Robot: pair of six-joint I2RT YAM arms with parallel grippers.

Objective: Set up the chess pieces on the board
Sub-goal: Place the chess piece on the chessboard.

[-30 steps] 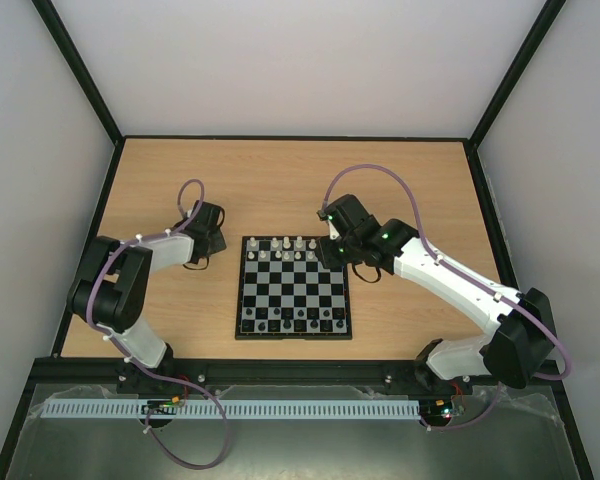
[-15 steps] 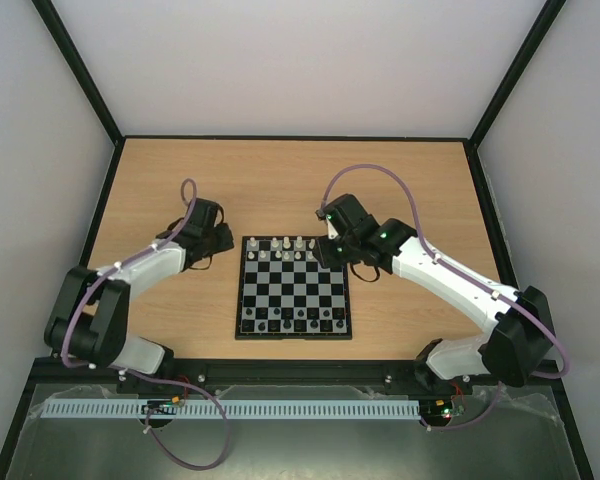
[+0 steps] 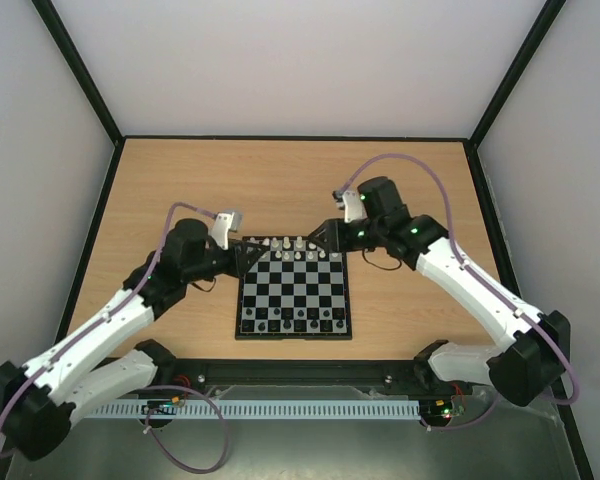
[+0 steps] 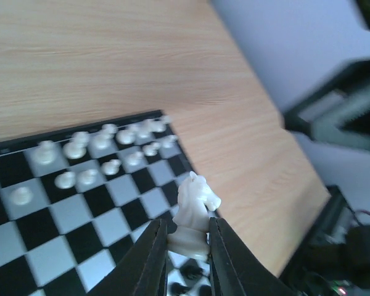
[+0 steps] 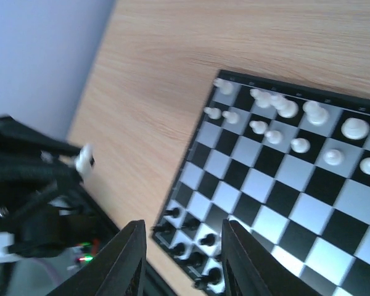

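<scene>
The board [image 3: 295, 291] lies at the table's middle, with pale chess pieces [image 3: 280, 248] in its two far rows. My left gripper [image 3: 243, 256] hovers at the board's far left corner. In the left wrist view this gripper [image 4: 188, 226] is shut on the base of a white knight [image 4: 197, 200], held upright above the board [image 4: 80, 209]. My right gripper [image 3: 326, 234] hangs over the far right corner. Its jaws [image 5: 184, 225] stand open with nothing between them, above the board [image 5: 277, 191] and the white pieces [image 5: 283, 117].
Black pieces [image 3: 295, 318] fill the board's near rows and show as black pieces [image 5: 191, 243] in the right wrist view. Bare wooden table [image 3: 160, 180] surrounds the board inside a black frame. A cable loops over each arm.
My left arm has swung right from the table beside the board to its far left corner, carrying the knight. My right gripper has drawn back slightly toward the far right corner.
</scene>
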